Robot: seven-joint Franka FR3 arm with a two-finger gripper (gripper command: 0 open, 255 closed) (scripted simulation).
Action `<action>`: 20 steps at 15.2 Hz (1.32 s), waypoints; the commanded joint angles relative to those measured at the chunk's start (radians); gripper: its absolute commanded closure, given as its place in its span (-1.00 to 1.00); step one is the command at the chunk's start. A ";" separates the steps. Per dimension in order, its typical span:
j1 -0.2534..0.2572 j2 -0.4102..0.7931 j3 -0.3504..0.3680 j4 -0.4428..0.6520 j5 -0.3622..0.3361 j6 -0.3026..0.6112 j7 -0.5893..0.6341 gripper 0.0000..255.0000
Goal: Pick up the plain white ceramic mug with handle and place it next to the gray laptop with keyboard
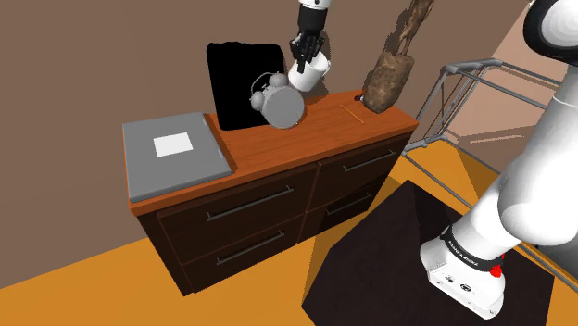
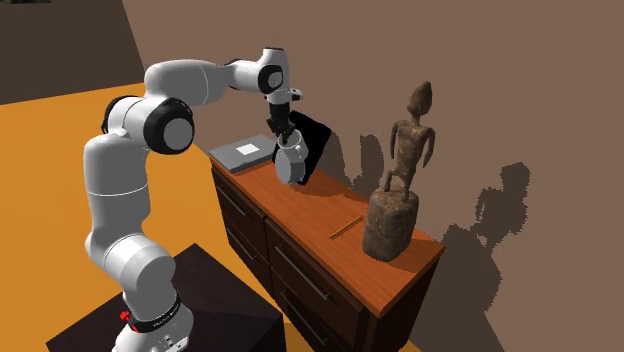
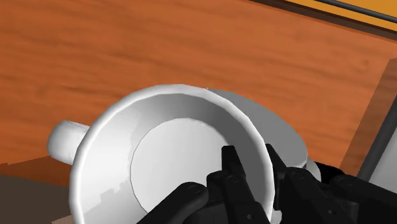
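Item: plain white handled mug (image 1: 310, 74), rim pinched in my black two-finger gripper (image 3: 251, 158), above the brown wooden dresser (image 1: 329, 125). I am carrying it; next, travelling to beside the flat grey laptop (image 1: 174, 153).

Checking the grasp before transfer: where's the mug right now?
Shoulder view: the mug is clasped in the pincer over the back of the dresser, just right of the grey alarm clock, between the laptop and the statue.
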State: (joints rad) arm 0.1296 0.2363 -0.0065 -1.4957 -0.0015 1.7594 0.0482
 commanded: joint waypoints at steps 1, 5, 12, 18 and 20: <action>0.028 0.035 0.017 0.040 -0.004 -0.009 0.045 1.00; 0.081 0.130 0.042 0.178 -0.016 -0.053 0.121 1.00; 0.117 0.198 0.055 0.227 -0.025 -0.035 0.170 1.00; 0.116 0.193 0.055 0.138 -0.025 0.048 0.171 1.00; 0.116 0.193 0.054 0.113 -0.025 0.075 0.171 1.00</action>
State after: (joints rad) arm 0.2459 0.4276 0.0483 -1.3736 -0.0263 1.8216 0.2200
